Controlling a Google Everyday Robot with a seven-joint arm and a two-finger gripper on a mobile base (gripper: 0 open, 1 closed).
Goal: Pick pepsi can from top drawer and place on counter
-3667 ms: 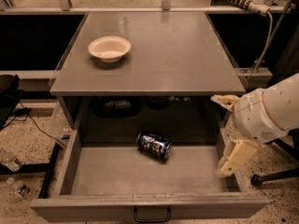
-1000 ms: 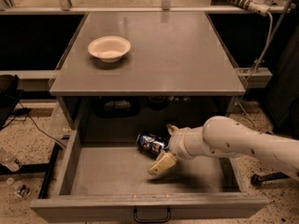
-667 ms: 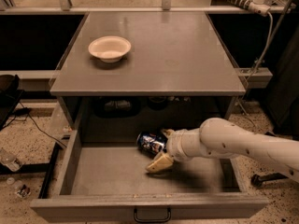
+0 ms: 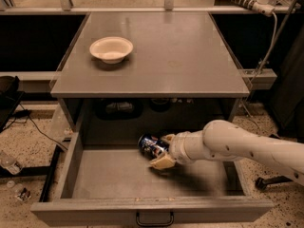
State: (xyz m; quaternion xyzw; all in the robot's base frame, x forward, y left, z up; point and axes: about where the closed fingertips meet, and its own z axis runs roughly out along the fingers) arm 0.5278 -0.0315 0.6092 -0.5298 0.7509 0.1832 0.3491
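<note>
While the pale arm (image 4: 247,151) comes in from the right edge of the view and slants down into the open drawer (image 4: 118,177), its end effector (image 4: 158,151) sits low over the back half of the drawer floor, about midway across. Its two tan fingers (image 4: 164,161) stand apart, one above and one below the can's right end. Whether they press on the can cannot be told.

The can (image 4: 150,145), dark blue with white and red marks, lies on its side just left of the end effector, its silvery end turned up and to the left. It rests on the drawer floor, close to the shadowed opening under the counter.

Around the end effector, the grey drawer floor spreads left and toward the front, with low walls on both sides. The front wall is below the end effector in the view, with a small dark handle (image 4: 154,219) at its middle.

Above the end effector, the counter (image 4: 180,56) overhangs the back of the drawer. A shallow cream bowl (image 4: 111,49) stands on the counter, up and to the left of the end effector and well apart from it. Farther out, to the upper right, a white cable (image 4: 270,39) hangs beside the counter. Speckled floor (image 4: 23,141) shows at the far left.
</note>
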